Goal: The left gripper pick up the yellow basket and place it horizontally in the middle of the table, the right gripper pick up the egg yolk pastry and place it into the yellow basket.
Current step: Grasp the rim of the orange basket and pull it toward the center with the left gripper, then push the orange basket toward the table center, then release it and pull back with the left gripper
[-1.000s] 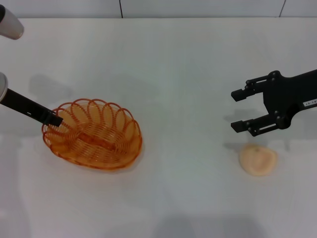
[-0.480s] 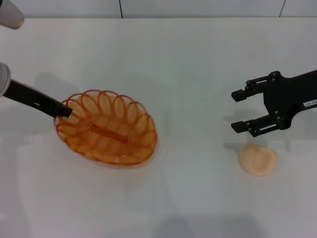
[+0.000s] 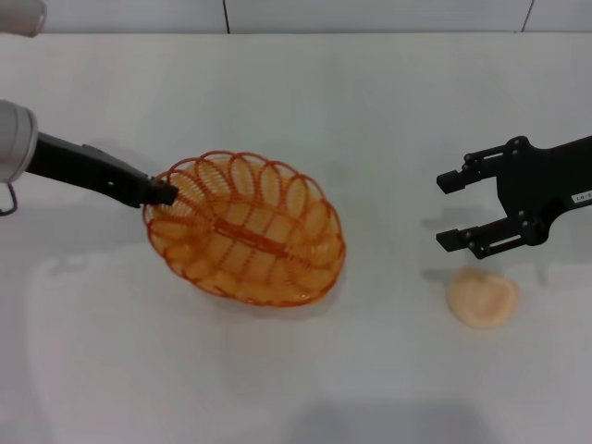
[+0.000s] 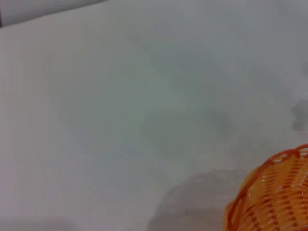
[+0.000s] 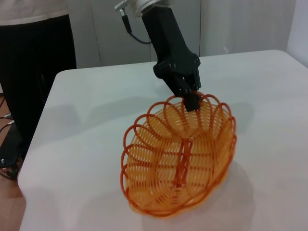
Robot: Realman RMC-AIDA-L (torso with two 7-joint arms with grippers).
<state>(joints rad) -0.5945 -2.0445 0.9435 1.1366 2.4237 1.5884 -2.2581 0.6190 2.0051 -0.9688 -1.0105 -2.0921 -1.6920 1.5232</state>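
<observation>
Fingers of the right gripper [image 3: 453,210] stand parted with bare table showing between them, holding nothing, at the right of the head view. Nearest the camera, in the lower right of that frame, the egg yolk pastry [image 3: 482,298] lies on the table [image 3: 388,111], just below the lower finger and apart from it. A wide bare stretch of tabletop runs along the bottom of the frame, and another separates the pastry from the yellow basket [image 3: 248,229]. The basket sits at centre-left, tilted, its long axis slanting from upper left to lower right. Closed on the scalloped rim at the basket's upper-left end is the left gripper [image 3: 159,192], whose dark arm reaches in from the left edge; the right wrist view shows its fingers [image 5: 191,99] pinching a rim loop. Beyond the basket, open white surface extends to the table's far edge at the top.
</observation>
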